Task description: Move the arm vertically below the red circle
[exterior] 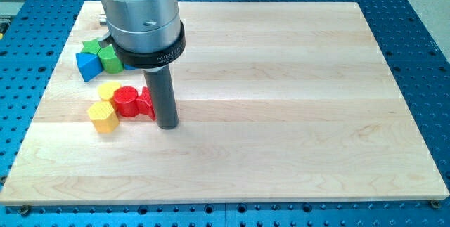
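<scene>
The red circle [126, 103], a short red cylinder, lies on the wooden board at the view's left. A second red block [146, 102] of unclear shape touches its right side. My tip [167, 124] rests on the board just right of that second red block, to the right of and slightly below the red circle. The rod hides part of the second red block.
Two yellow blocks lie left of the red circle, one above-left [107, 90] and one below-left [103, 117]. A blue block [87, 65] and two green blocks [110, 59] [91, 46] cluster higher up. The board's left edge [43, 104] is close by.
</scene>
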Tool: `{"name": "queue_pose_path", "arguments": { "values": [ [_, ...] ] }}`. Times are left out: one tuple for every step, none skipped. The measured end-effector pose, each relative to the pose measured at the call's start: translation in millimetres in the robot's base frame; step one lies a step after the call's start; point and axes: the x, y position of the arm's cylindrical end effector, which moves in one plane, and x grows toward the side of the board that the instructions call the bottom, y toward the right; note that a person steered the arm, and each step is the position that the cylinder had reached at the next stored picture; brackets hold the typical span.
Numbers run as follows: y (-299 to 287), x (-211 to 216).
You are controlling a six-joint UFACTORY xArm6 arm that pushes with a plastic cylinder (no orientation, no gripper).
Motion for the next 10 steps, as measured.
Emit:
{"name": "queue_pose_path", "arguments": {
  "values": [
    [0.0,2.3],
    [0.4,16.8],
    [8.1,24.1],
    [8.0,24.3],
    [8.0,28.9],
    [8.0,33.6],
    [8.0,33.7],
    [8.0,33.8],
    [8.0,35.0],
    [10.6,45.1]
  ]
}}
